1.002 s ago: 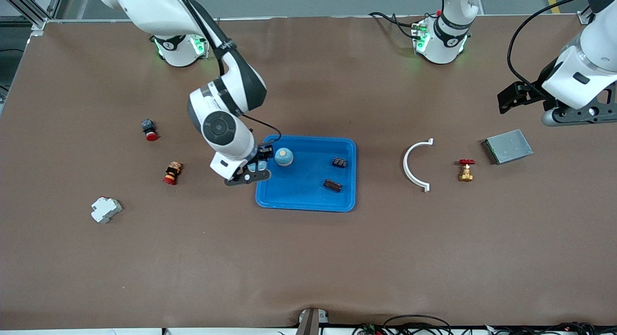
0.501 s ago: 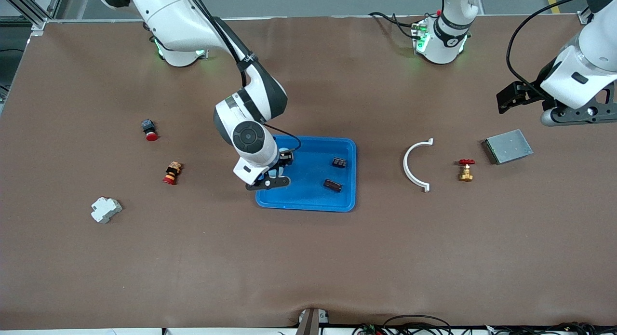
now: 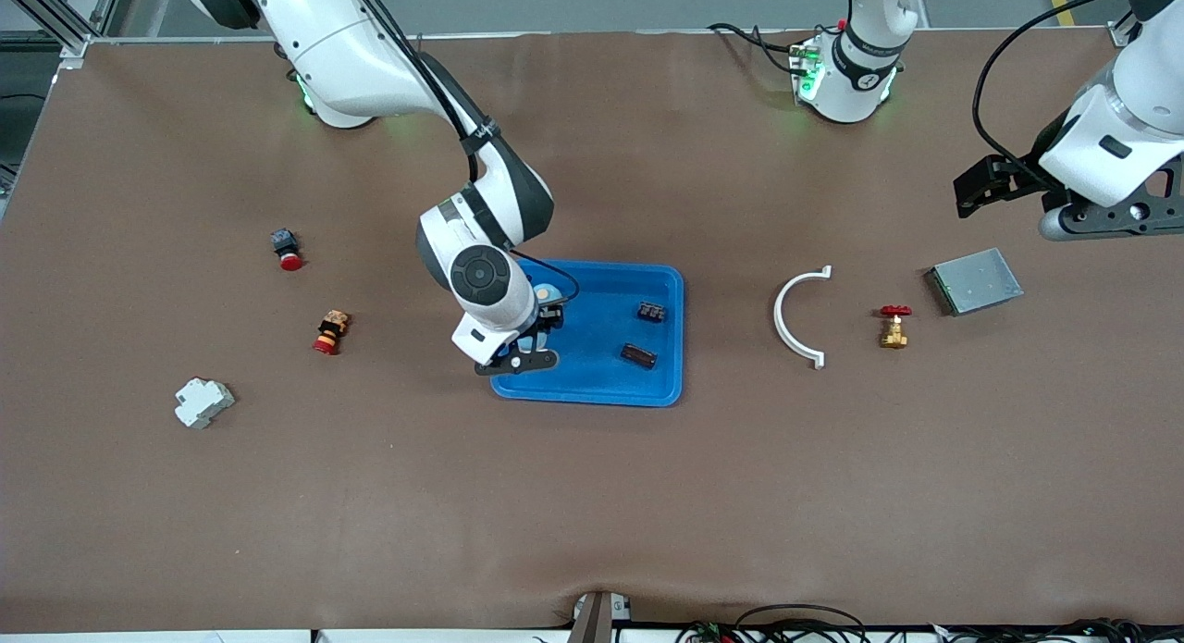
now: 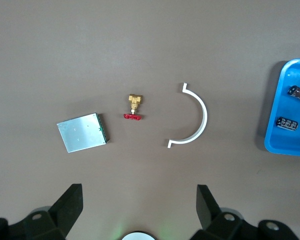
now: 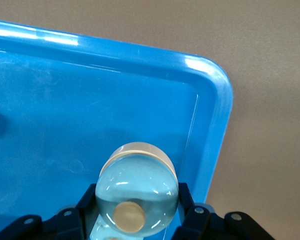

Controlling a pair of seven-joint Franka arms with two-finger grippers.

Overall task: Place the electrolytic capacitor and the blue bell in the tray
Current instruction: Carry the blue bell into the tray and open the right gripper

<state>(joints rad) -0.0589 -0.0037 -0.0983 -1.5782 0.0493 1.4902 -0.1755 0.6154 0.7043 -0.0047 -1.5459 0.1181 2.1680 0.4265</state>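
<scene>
Counter (image 3: 592, 495): brown matting lying flat, grey floor showing past its edge by the robot bases; tray (image 3: 601, 375) sitting near mid-counter, carrying two dark capacitors (image 3: 639, 354); right end effector (image 5: 135, 220) gripping the blue bell (image 5: 137, 195) over the tray's corner toward the right arm's end; left end effector (image 4: 140, 210) waiting with fingers spread wide over the metal plate (image 3: 975, 280), brass valve (image 3: 894, 326) and white clip (image 3: 797, 317).

Bright even overhead light, soft shadows, glare on tray rim (image 5: 55, 37)
</scene>
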